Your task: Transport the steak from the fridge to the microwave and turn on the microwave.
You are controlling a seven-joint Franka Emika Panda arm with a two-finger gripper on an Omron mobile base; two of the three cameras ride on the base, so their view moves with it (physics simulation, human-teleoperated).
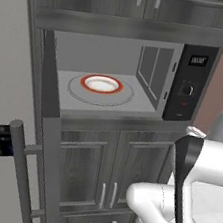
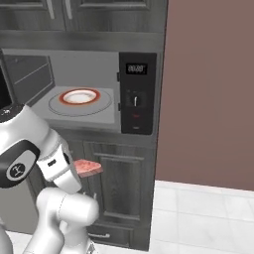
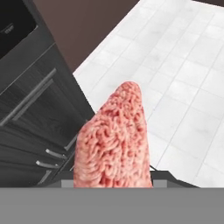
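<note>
Your gripper (image 3: 113,181) has its jaws clamped on the near end of the steak (image 3: 114,140); it juts out level, low beside the cabinets below the open microwave (image 2: 84,94). Expect light, soft, slick meat, so keep hold by that end.

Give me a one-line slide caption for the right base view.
Steak carried in the pincer, below the open microwave and the plate on its turntable.
</note>
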